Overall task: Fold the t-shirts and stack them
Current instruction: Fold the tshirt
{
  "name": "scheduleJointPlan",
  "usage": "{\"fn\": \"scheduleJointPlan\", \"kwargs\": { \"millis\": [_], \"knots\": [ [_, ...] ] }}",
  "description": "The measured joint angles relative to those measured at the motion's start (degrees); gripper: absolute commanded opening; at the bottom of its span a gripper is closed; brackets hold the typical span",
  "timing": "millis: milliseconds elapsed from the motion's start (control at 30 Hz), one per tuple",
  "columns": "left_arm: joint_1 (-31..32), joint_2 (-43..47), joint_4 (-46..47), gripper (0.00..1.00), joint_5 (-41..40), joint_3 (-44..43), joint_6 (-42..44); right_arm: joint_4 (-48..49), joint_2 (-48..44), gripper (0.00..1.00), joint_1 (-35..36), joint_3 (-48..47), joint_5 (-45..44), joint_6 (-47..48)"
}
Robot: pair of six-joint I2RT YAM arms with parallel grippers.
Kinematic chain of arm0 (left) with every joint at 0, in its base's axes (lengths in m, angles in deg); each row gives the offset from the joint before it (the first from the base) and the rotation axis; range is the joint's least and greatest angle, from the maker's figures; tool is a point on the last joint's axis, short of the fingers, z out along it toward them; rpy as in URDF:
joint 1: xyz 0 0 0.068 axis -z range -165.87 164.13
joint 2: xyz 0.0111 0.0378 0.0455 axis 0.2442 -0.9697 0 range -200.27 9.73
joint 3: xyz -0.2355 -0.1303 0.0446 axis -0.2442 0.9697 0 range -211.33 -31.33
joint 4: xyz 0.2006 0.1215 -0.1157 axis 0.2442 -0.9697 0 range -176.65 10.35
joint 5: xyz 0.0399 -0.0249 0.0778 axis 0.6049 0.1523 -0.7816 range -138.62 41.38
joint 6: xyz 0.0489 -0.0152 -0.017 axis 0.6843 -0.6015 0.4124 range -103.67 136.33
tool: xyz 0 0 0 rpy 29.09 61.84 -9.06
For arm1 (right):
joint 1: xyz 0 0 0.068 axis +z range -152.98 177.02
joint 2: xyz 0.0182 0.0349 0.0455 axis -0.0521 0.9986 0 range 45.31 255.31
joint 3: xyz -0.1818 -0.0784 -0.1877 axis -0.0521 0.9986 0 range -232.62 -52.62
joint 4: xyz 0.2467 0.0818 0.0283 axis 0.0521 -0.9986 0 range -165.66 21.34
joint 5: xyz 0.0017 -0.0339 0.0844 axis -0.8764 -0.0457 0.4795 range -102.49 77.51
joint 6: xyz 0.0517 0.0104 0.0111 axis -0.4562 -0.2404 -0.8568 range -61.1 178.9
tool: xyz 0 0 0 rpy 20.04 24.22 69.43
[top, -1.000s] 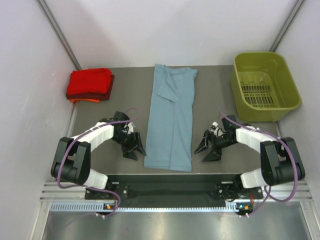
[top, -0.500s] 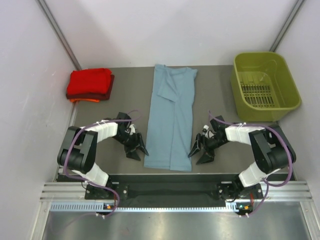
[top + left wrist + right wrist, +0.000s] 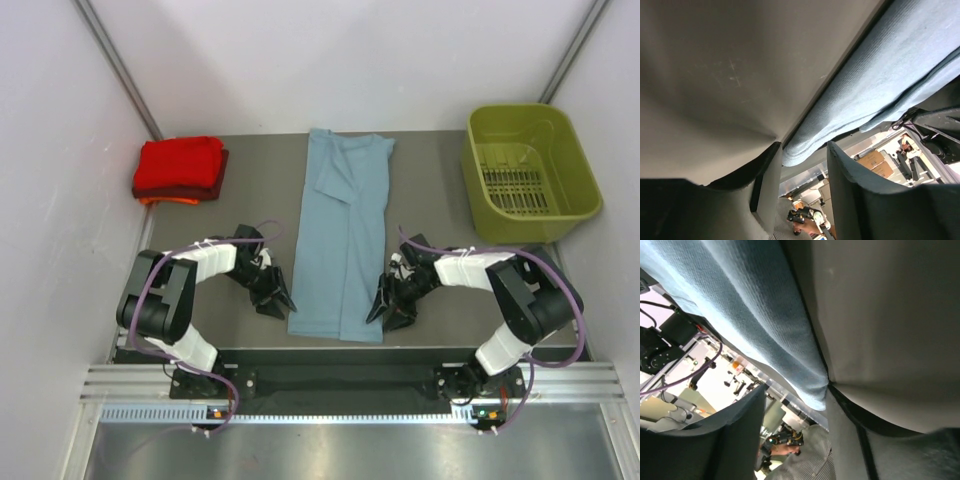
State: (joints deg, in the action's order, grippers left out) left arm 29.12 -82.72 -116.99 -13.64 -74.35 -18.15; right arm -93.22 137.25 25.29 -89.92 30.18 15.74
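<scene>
A dusty grey-blue t-shirt lies as a long narrow strip down the middle of the table, sleeves folded in. My left gripper is open at the strip's near left corner; in the left wrist view the cloth's corner sits at the mouth of the jaws. My right gripper is open at the near right corner; in the right wrist view the cloth's edge lies between the fingers. A stack of folded t-shirts, bright red over dark red and orange, sits at the back left.
An olive-green plastic basket stands at the back right. The table's near edge runs just below the shirt's hem. Walls close in on both sides and at the back.
Both grippers have moved inward toward the shirt's near corners; the right one moved further left and now touches the cloth's edge. The shirt has not moved.
</scene>
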Motion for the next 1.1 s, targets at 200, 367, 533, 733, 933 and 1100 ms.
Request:
{"fn": "scheduleJointPlan", "kwargs": {
  "millis": [200,367,533,733,933,1100],
  "knots": [
    [0.00,-1.07,0.52,0.43,0.37,0.00,-0.13,0.39,0.00,0.40,0.50,0.02,-1.01,-0.20],
    [0.17,-1.97,0.52,0.41,1.44,0.00,-0.33,1.16,0.15,0.39,0.81,0.00,-1.09,-0.66],
    [1.36,-1.97,0.98,0.29,1.64,0.00,-0.68,1.44,0.22,0.35,0.87,0.00,-1.07,-0.66],
    [2.49,-1.95,1.66,0.09,1.73,0.55,-1.31,1.53,0.59,0.09,1.29,-0.50,-1.27,-0.74],
    [2.64,-0.90,1.79,0.00,1.66,1.31,-1.40,1.18,0.96,0.00,2.01,-1.51,-1.55,-0.98],
    [3.15,2.32,1.75,0.00,1.70,1.31,-0.52,-0.76,-0.96,0.00,2.05,-2.01,-3.23,0.76]
  ]
}}
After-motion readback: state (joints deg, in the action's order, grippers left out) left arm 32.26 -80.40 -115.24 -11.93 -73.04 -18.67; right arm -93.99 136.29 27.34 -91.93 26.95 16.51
